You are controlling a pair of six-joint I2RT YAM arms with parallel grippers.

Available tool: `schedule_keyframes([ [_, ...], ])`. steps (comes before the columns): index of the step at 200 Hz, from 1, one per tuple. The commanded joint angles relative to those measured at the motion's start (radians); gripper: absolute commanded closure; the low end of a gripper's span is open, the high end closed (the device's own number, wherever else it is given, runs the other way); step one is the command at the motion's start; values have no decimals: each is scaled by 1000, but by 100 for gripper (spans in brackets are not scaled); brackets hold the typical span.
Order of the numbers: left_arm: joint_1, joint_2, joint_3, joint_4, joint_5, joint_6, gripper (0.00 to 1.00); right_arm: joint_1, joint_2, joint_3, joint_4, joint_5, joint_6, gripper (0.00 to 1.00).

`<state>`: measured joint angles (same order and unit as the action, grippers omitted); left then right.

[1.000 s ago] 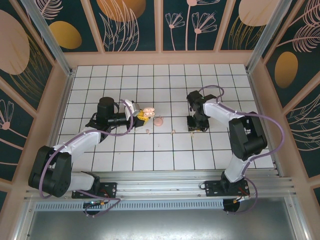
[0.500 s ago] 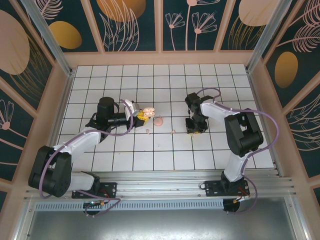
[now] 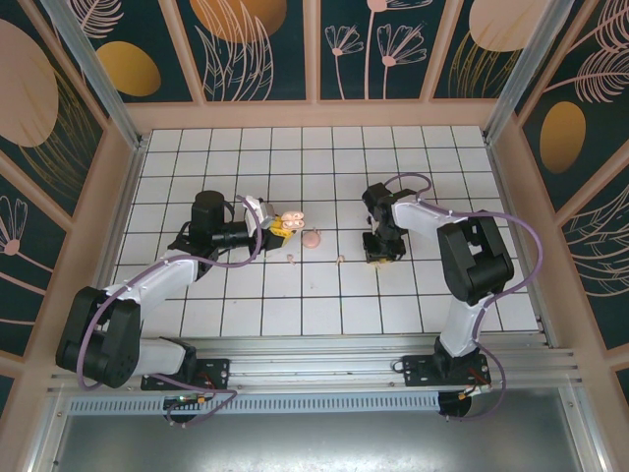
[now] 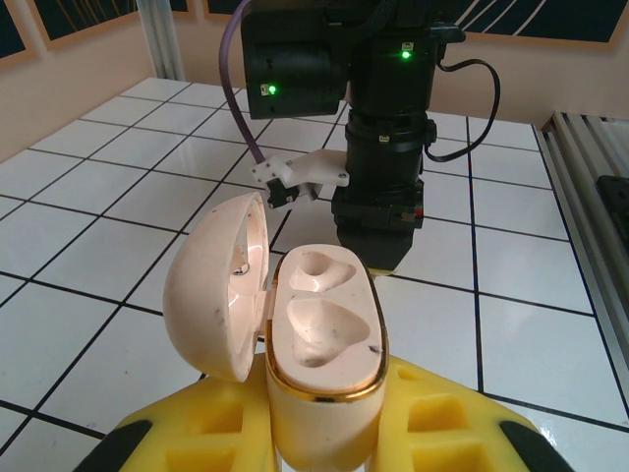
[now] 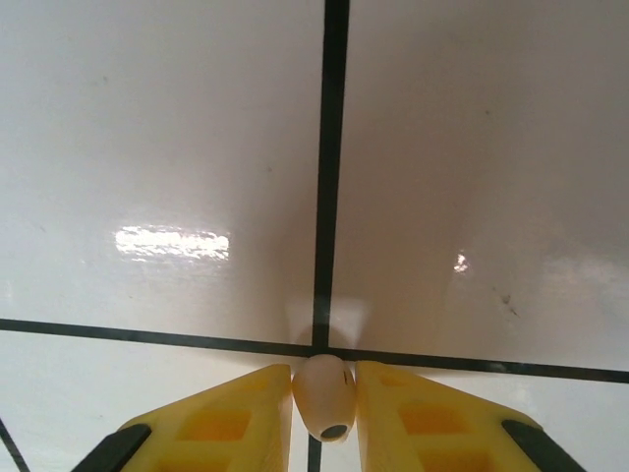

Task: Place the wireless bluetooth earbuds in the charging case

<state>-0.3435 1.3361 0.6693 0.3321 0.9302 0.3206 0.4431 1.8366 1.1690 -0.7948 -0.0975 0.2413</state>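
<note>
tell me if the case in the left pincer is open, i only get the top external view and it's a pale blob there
observer: Yes. The left pincer holds the charging case upright, and its lid is swung wide open to the left in the left wrist view.
operator: anything in it
observer: No. Both sockets are empty.
operator: what about the right pincer, has it got one
observer: The right pincer grips one earbud, right over a crossing of the black grid lines.
</note>
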Motion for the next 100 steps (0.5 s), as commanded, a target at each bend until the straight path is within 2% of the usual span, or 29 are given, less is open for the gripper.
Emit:
schedule_keyframes([
  [1,-5,5,25,-10,12,12,95,2,28,-15,15,-8,-15,75],
  [38,-5,1,25,-16,9,12,95,-1,34,-23,22,10,-15,72],
  [100,-5,-4,3,34,9,-2,97,-14,-32,-47,79,1,9,79],
])
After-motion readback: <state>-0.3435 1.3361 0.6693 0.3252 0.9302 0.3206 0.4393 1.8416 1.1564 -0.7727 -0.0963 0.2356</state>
